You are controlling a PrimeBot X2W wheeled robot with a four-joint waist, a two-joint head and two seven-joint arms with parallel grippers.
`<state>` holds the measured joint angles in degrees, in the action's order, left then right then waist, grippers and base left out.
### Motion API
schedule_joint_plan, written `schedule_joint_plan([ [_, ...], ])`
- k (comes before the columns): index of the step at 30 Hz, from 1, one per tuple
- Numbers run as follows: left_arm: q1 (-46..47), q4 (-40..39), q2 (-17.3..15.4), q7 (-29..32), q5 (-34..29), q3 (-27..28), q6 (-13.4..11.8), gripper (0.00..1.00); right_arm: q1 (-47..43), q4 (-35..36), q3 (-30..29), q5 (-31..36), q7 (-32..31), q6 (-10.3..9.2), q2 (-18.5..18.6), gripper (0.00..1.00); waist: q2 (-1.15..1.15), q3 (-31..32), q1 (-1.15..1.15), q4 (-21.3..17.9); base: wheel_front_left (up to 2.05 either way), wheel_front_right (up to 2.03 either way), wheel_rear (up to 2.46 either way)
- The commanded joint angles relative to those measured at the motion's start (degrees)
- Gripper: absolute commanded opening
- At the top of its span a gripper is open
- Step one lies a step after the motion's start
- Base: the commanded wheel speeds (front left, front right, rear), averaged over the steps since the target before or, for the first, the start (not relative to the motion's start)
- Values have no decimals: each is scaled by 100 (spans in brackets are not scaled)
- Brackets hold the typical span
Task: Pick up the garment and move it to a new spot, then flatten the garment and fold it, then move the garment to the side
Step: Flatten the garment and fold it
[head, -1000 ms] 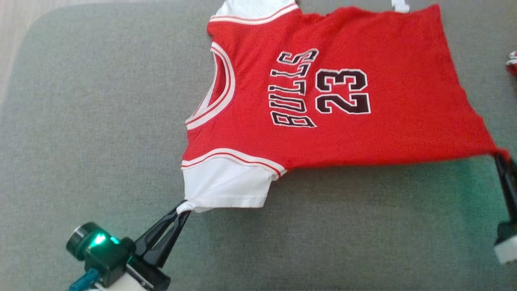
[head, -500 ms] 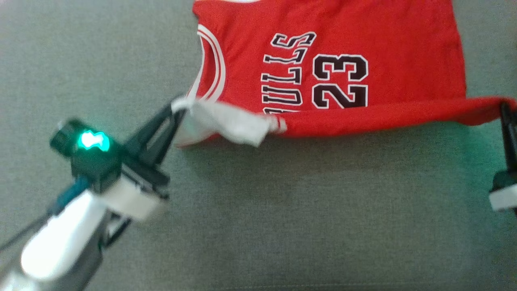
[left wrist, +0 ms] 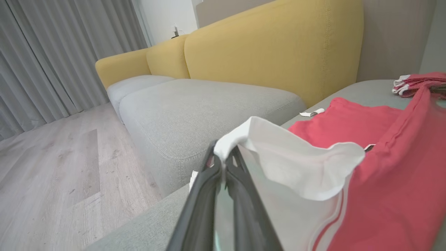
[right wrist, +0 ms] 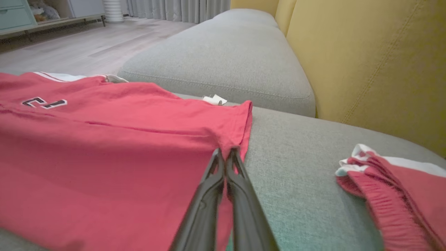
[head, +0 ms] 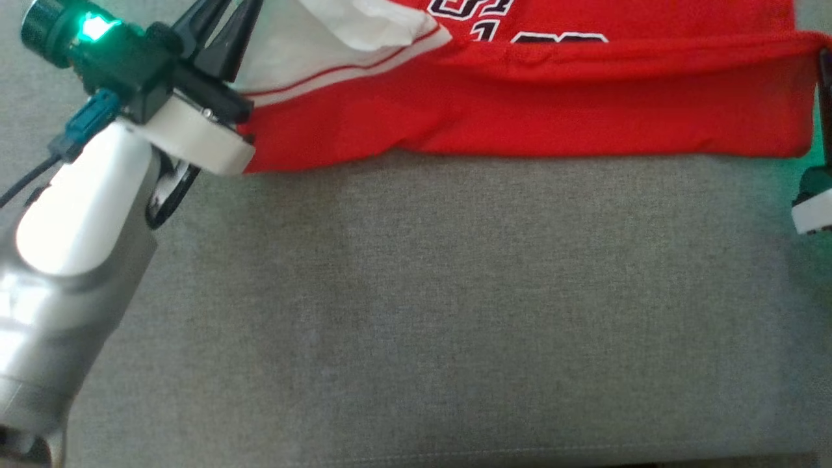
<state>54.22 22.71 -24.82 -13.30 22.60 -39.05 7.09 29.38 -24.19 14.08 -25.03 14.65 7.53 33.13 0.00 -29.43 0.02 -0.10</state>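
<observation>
We've got one red jersey [head: 520, 110] on the grey sofa cushion [head: 416, 292], our two claws both clamped tight on it: left claw [left wrist: 223, 158] on the white sleeve [left wrist: 296, 167], right claw [right wrist: 225, 153] on a red corner.

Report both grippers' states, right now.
Left gripper: closed, pinching the jersey's white sleeve.
Right gripper: closed, pinching the jersey's red hem corner.

Grey sofa seat [head: 416, 312], yellow backrest [left wrist: 271, 45], grey curtains [left wrist: 52, 52], wooden floor [left wrist: 52, 174], perhaps red shorts [right wrist: 400, 188] bunched nearby
</observation>
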Motion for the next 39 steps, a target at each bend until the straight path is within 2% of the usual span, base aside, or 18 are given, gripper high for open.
schedule_joint_plan([
  [1,225,3,-162,-65,-67,178,14,100,-14,18,72,-55,35,-4,130,100,0,-57,-2,-16,0,0,0],
  [5,157,314,-16,-137,-64,268,-118,100,84,-128,138,-40,35,-4,35,100,0,-44,-2,-13,0,0,0],
  [16,-1573,723,544,-99,673,761,-1037,100,-756,304,-610,291,35,-4,-503,100,0,282,-2,60,0,0,0],
  [21,-1850,947,747,261,1182,938,-1036,100,-948,357,-689,337,35,-4,-616,100,0,328,-2,42,0,0,0],
  [26,-2081,920,908,470,1643,1011,-727,100,-1028,329,-641,370,35,-4,-715,100,0,422,-2,-24,0,0,0],
  [28,-2179,805,899,380,1688,1039,-702,100,-1044,307,-635,367,35,-4,-750,100,0,476,-2,-38,0,0,0],
  [34,-2418,302,726,101,1497,1087,-932,100,-1146,258,-609,351,35,-4,-811,100,0,620,-2,-24,0,0,0],
  [39,-2480,112,586,544,1394,906,-1058,100,-1181,251,-582,322,35,-4,-830,100,0,651,-2,-38,0,0,0],
])
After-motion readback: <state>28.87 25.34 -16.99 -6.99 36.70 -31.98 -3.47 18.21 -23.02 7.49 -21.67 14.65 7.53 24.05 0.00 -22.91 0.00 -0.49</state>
